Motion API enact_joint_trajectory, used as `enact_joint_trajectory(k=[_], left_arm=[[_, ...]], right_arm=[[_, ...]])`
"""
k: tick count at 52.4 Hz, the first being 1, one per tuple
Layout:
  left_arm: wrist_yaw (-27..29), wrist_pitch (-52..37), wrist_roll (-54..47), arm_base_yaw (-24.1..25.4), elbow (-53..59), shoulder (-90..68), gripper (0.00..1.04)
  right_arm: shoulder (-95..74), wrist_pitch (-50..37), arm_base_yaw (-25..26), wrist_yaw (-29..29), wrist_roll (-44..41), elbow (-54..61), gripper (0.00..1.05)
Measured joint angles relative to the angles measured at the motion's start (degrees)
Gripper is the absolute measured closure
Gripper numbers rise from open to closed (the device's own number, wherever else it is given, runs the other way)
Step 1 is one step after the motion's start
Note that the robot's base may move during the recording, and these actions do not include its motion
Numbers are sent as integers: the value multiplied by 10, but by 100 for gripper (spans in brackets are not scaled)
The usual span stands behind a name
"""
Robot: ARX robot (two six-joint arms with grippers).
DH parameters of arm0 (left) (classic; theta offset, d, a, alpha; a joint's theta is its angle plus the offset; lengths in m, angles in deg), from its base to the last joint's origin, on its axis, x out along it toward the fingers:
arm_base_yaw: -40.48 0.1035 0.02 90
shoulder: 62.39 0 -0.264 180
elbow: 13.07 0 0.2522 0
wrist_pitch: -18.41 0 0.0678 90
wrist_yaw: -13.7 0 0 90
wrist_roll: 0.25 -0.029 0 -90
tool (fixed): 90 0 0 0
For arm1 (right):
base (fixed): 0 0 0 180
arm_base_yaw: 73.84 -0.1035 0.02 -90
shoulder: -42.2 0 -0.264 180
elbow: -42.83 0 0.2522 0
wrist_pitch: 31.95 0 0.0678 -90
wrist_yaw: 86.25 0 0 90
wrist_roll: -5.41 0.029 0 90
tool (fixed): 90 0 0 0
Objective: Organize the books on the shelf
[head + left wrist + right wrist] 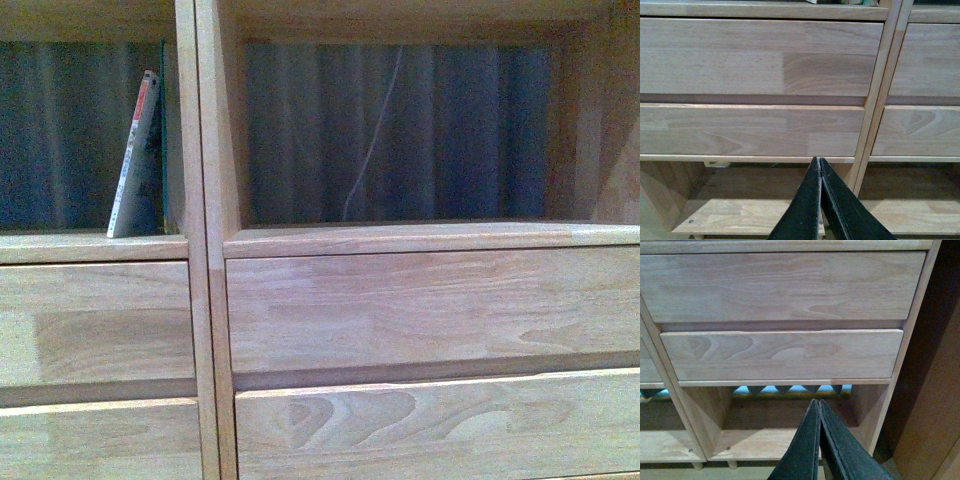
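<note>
The books stand in the left open compartment of the shelf (330, 310), close to the wooden upright that divides the two compartments. The white paperback (134, 155) rests with its bottom on the compartment floor and leans to the right, its red-topped spine towards the camera. Just behind it a thin dark teal book (163, 140) stands upright against the divider. The right compartment shows only a thin pale cord and a dark curtain behind it. Below both compartments are plain drawer-like fronts.

In the left wrist view, the left end effector (820, 161) has its two black fingers pressed together at the tips and holds nothing; it points at the lower drawer front. The right end effector (818, 402) is also fully closed and empty, in front of a low open compartment.
</note>
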Motion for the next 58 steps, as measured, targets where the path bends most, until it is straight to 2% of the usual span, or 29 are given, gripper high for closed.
enact_joint_trajectory(k=[38,45,58], left_arm=[[0,71,0,0,70,148,102],[0,92,0,0,73,171,102],[0,131,0,0,73,211,102]], right_arm=[[109,57,0,0,0,40,102],[186,154,0,0,0,40,102],[210,162,0,1,0,40,102]])
